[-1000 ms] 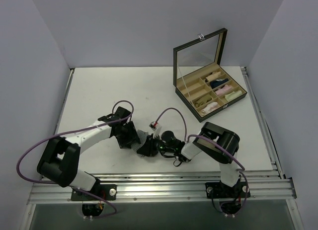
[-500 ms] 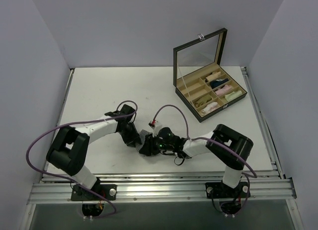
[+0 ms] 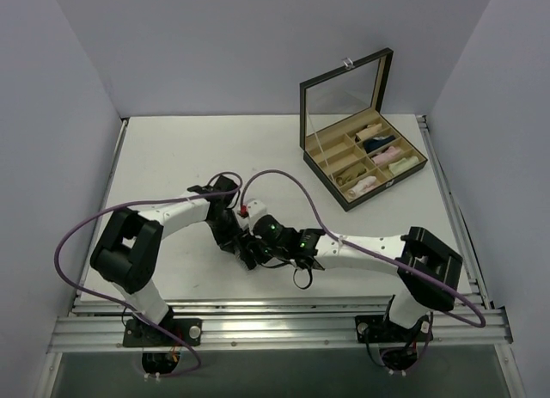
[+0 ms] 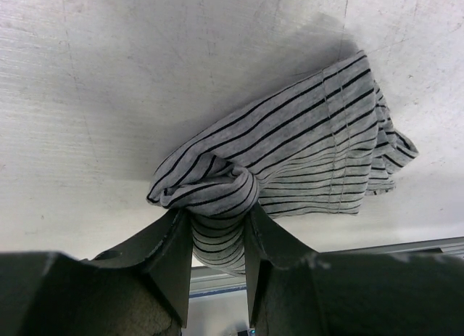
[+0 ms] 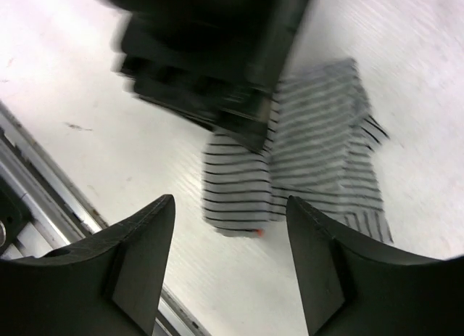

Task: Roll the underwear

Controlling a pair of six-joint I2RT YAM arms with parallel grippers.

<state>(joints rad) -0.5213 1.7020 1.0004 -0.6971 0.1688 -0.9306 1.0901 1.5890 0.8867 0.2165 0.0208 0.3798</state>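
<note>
The underwear (image 4: 304, 147) is grey cloth with dark pinstripes, lying crumpled on the white table. My left gripper (image 4: 217, 238) is shut on a bunched fold at its near end. In the right wrist view the underwear (image 5: 319, 147) lies folded with a small reddish spot at its lower edge, and the blurred black left gripper (image 5: 210, 53) sits over its upper left part. My right gripper (image 5: 232, 242) is open and empty, hovering just above the cloth's near edge. In the top view both grippers, left (image 3: 238, 241) and right (image 3: 258, 243), meet at the front centre and hide the cloth.
An open dark box (image 3: 325, 181) with a glass lid stands at the back right, its compartments holding small rolled garments (image 3: 364, 185). The metal rail (image 3: 284, 316) runs along the table's near edge, close in front of the grippers. Purple cables loop over both arms.
My right arm has stretched out leftward, bringing its gripper over the underwear beside the left gripper. The left arm has drawn in a little and still holds the cloth.
</note>
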